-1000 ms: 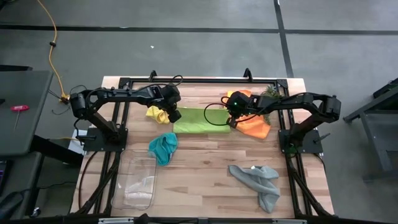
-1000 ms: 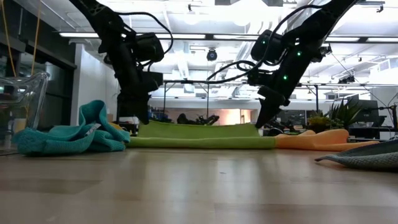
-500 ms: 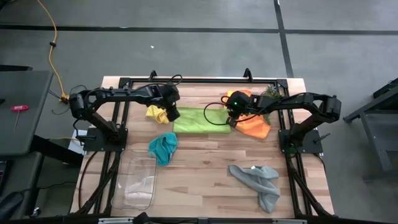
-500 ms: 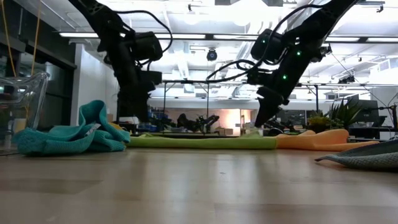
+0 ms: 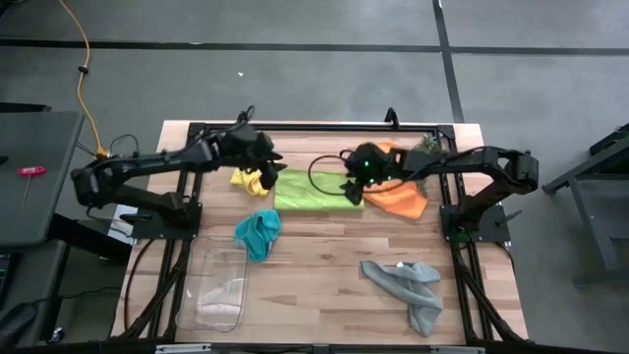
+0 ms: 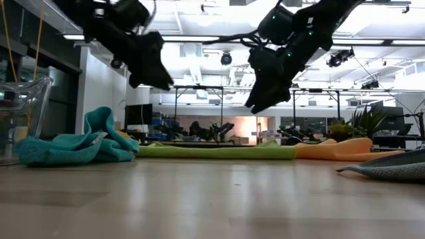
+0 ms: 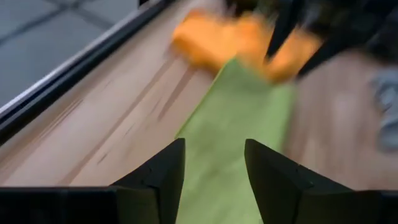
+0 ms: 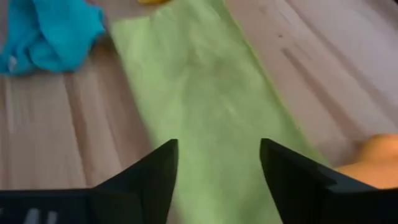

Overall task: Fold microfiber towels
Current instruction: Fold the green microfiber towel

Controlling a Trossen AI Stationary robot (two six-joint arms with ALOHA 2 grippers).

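Note:
The lime green towel (image 5: pixel 314 189) lies flat as a folded strip at the table's far middle, also seen in the low view (image 6: pixel 219 152). My left gripper (image 5: pixel 274 168) hangs open above its left end (image 7: pixel 214 163), touching nothing. My right gripper (image 5: pixel 351 188) hangs open above its right end (image 8: pixel 217 163). In the low view, both the left gripper (image 6: pixel 161 81) and the right gripper (image 6: pixel 255 106) are well clear of the cloth. The yellow towel (image 5: pixel 250 180) lies crumpled at the strip's left end and the orange towel (image 5: pixel 399 198) at its right. The teal towel (image 5: pixel 257 234) and the grey towel (image 5: pixel 407 288) lie nearer.
A clear plastic tray (image 5: pixel 215 291) stands at the near left. A small green plant (image 5: pixel 427 145) sits at the far right corner. Black frame rails (image 5: pixel 295 127) run along the table's far edge. Bare wood lies between the teal and grey towels.
Both grippers have opened and let go of the green towel, whose raised upper layer has dropped flat onto the strip. Both have then risen clear. The left has tipped up toward level, and the right has shifted a little toward the table's left.

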